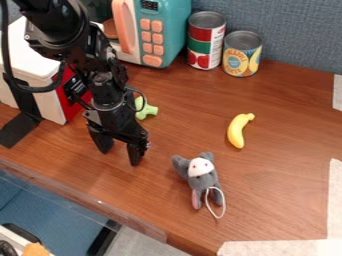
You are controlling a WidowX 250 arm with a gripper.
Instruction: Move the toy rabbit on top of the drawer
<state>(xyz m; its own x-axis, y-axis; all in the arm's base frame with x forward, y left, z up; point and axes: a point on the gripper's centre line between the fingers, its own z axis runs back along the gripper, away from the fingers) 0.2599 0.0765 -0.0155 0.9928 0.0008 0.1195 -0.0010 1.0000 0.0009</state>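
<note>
A wooden tabletop [280,200] runs back to a blue fabric partition [300,30]. Above it, the gripper [119,156] has its fingers set wide with nothing between them, presumably to leave room for a soft body. The toy rabbit [202,175] lies right of the fingers and nearer the camera, well clear of them. The white-and-red box [50,106], probably the drawer, stands behind and left of the fingers, perhaps steadied by the black strip [20,129].
</note>
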